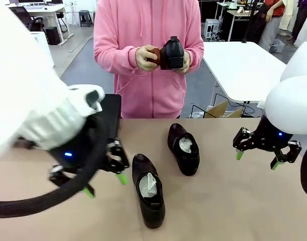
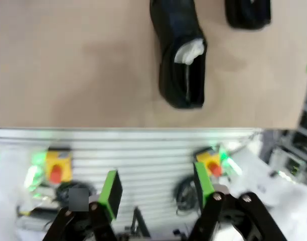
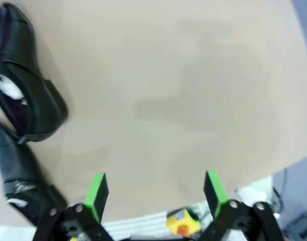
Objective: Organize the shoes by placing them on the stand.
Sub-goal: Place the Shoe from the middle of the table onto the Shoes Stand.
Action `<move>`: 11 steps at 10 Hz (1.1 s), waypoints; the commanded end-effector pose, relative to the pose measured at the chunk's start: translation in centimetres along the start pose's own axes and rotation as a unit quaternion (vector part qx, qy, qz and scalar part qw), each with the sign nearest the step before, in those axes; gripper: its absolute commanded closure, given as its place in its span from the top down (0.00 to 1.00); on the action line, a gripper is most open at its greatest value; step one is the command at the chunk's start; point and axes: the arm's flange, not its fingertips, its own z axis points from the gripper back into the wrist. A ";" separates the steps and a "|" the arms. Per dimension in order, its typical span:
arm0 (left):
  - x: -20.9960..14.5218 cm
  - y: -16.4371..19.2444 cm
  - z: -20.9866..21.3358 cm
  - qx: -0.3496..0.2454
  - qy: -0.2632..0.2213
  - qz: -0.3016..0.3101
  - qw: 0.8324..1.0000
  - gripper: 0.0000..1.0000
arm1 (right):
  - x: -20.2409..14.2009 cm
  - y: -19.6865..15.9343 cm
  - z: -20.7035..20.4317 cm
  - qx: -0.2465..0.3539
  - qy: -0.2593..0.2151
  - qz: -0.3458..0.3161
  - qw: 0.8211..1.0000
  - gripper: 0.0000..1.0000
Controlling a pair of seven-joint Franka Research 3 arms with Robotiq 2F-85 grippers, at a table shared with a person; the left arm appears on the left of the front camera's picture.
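Two glossy black shoes lie on the tan table, each with white paper inside: one near the front (image 1: 148, 190), one behind it (image 1: 183, 149). A person in a pink hoodie holds a third shoe (image 1: 172, 52) and a small brown object (image 1: 153, 55) at chest height. The black stand (image 1: 112, 116) sits at the far left, partly hidden by my left arm. My left gripper (image 1: 106, 184) hangs open just left of the near shoe (image 2: 181, 60), nothing between its fingers (image 2: 111, 193). My right gripper (image 1: 257, 160) hovers open at the right, apart from both shoes (image 3: 25, 95).
The table's metal front edge (image 2: 128, 145) with yellow emergency-stop boxes (image 2: 57, 165) lies under my left gripper. A white table (image 1: 244, 65) stands behind on the right. A cardboard box (image 1: 221, 110) sits past the far edge. Bare tabletop stretches between the shoes and my right gripper.
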 end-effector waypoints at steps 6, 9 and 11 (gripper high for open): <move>1.9 -5.7 -10.5 0.091 -0.062 -0.093 0.990 0.75 | -0.9 1.2 0.5 0.014 -0.005 0.041 0.999 1.00; 1.7 -5.0 -11.1 0.093 -0.054 -0.101 0.989 0.75 | -0.9 1.2 0.5 0.014 -0.005 0.041 0.999 1.00; 2.3 -4.8 -11.8 0.101 -0.047 -0.086 0.990 0.75 | -0.9 1.2 0.5 0.014 -0.005 0.041 0.999 1.00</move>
